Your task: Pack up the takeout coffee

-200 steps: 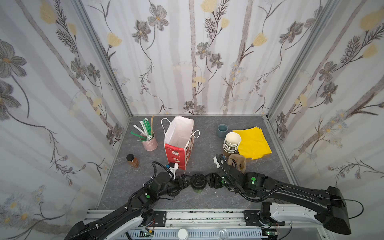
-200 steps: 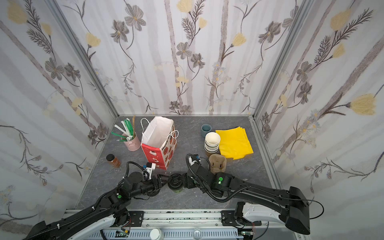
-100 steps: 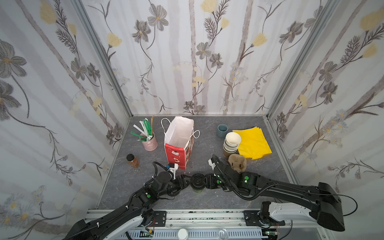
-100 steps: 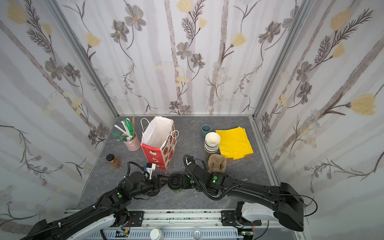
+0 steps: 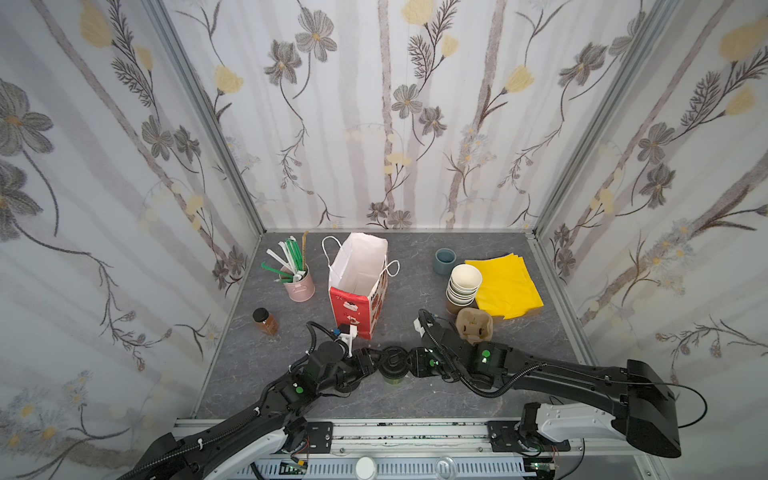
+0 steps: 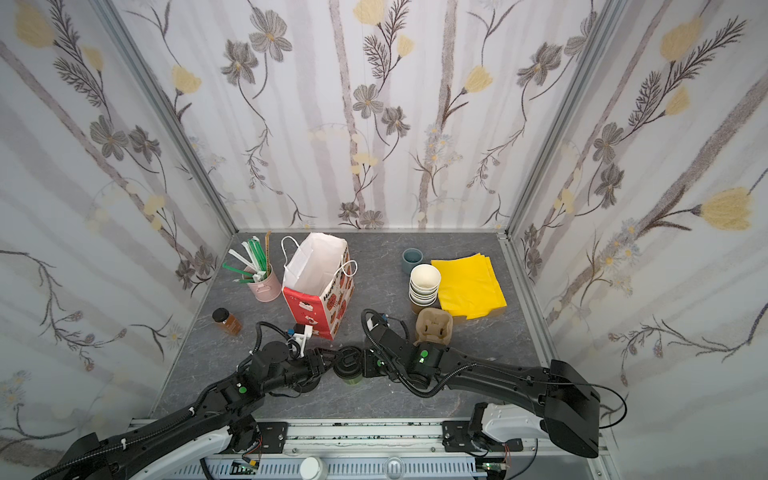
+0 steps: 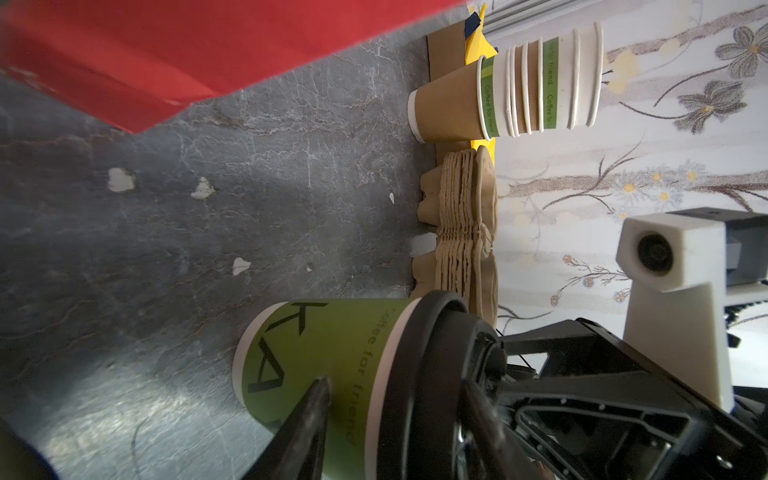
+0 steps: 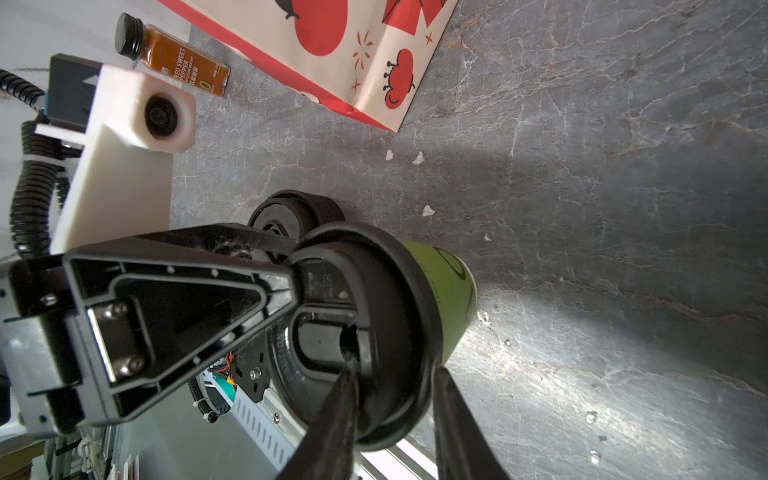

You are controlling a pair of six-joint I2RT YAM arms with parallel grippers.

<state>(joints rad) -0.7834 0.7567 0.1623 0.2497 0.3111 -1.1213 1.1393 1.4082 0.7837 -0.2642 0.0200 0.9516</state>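
We find the takeout coffee [image 5: 392, 362], a small paper cup with an olive-green side and a round black plastic sip lid, standing upright on the grey marbled tabletop [image 5: 419, 401]. It sits near the front edge at about the middle, squarely between the two arms. A squat stack of black lids [image 8: 296, 210] sits just beside it.

The right claw [image 8: 395, 374] is turned on its side. One finger rests in the recess on the lid's top and the other lies against the outside of the lid's rim, so it looks pinched on that rim. The left claw [image 7: 395, 388] brackets the same cup, one finger over the lid and one against the green wall. We cannot tell whether it presses or only straddles.

We judge the cup light and its paper wall soft enough to dent. The lid is smooth, likely slick, and only snapped on, so a lift by the lid alone could pull it free. What is inside is hidden, so we would keep it upright. The best hold is across the wall just under the lid, where the rolled rim stiffens it.

The open red-and-white paper bag [image 5: 353, 309] stands just beyond, to the far left.
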